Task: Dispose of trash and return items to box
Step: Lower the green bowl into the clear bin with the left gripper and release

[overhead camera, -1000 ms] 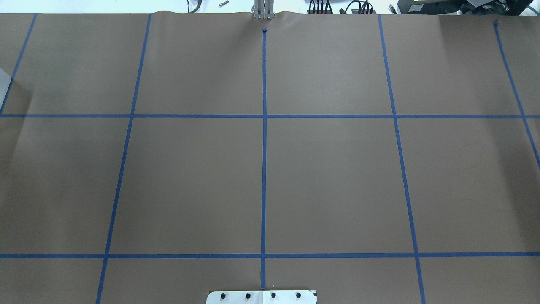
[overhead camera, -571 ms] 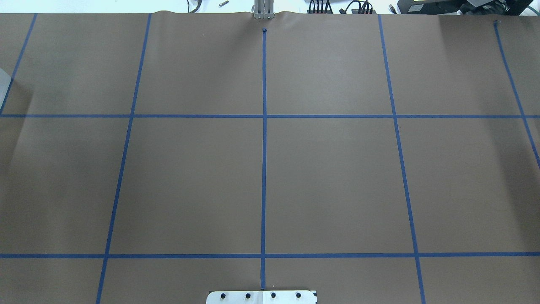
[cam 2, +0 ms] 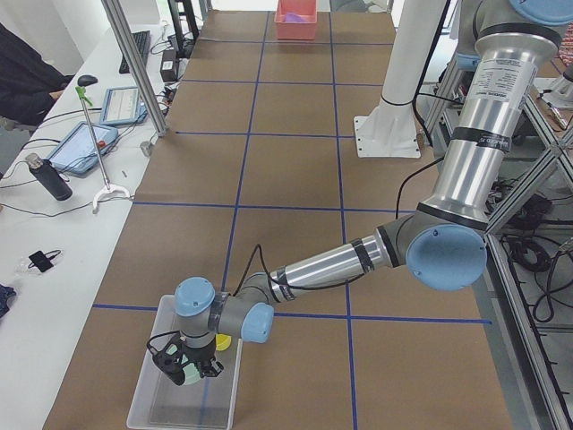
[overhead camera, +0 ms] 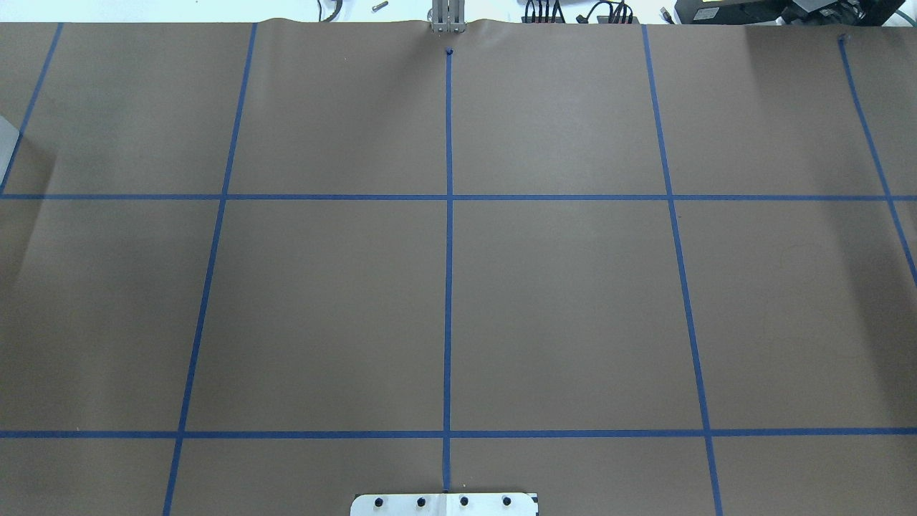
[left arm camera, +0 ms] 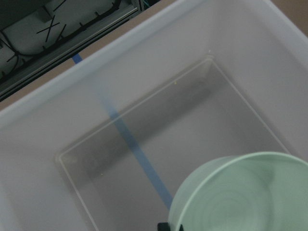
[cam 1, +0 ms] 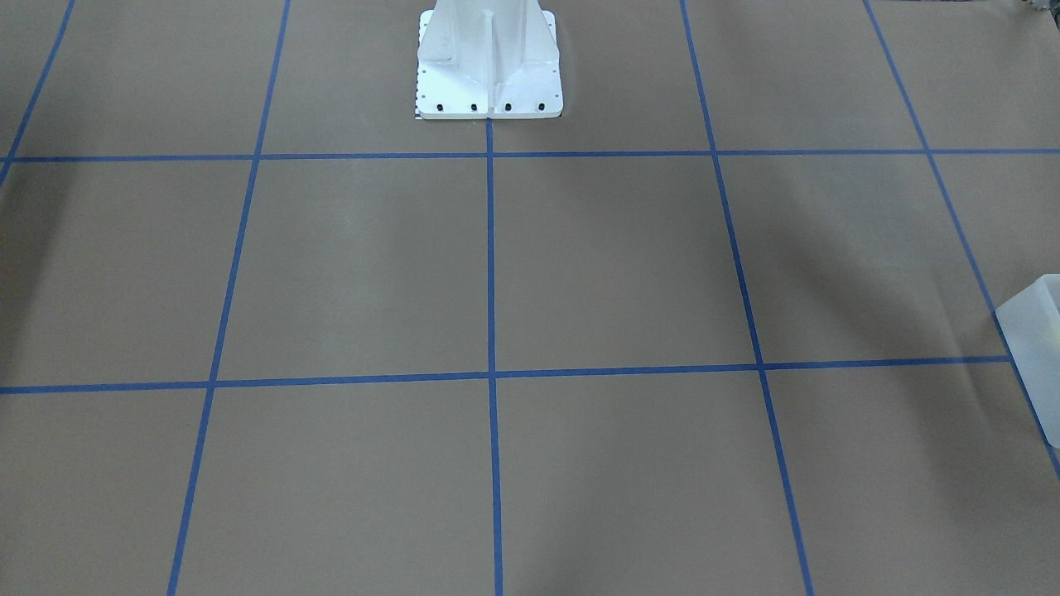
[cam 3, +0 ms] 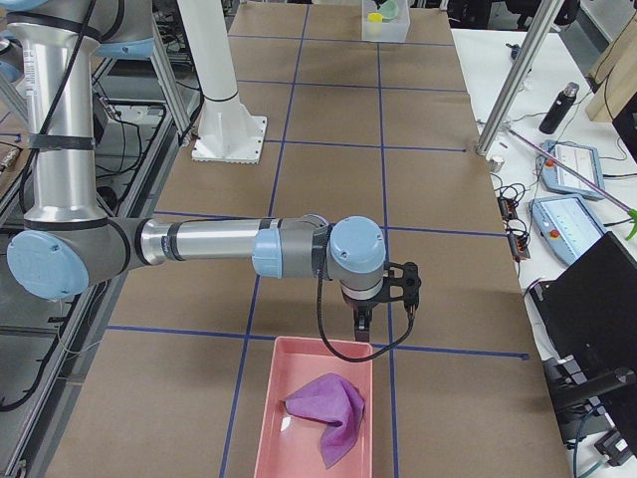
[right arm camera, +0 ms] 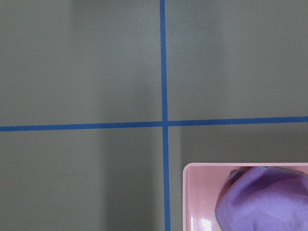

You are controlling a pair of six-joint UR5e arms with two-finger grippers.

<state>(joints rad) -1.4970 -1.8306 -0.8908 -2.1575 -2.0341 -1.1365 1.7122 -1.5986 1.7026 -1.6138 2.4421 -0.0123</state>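
The translucent white box (cam 2: 143, 394) stands at the table's end on my left; its corner shows in the front view (cam 1: 1035, 331) and the overhead view (overhead camera: 6, 147). My left gripper (cam 2: 185, 367) hangs over the box and is shut on the rim of the mint-green bowl (left arm camera: 240, 197), held above the box floor (left arm camera: 144, 144). The yellow cup (cam 2: 222, 341) lies in the box beside it. My right gripper (cam 3: 362, 327) hovers at the near edge of a pink tray (cam 3: 269, 418); I cannot tell whether it is open.
A crumpled purple piece (cam 3: 328, 408) lies in the pink tray (right arm camera: 192, 202). The white pedestal base (cam 1: 489, 58) stands at the robot's side of the table. Brown paper with blue tape lines covers the table. Operators' desks with tablets run along the far side.
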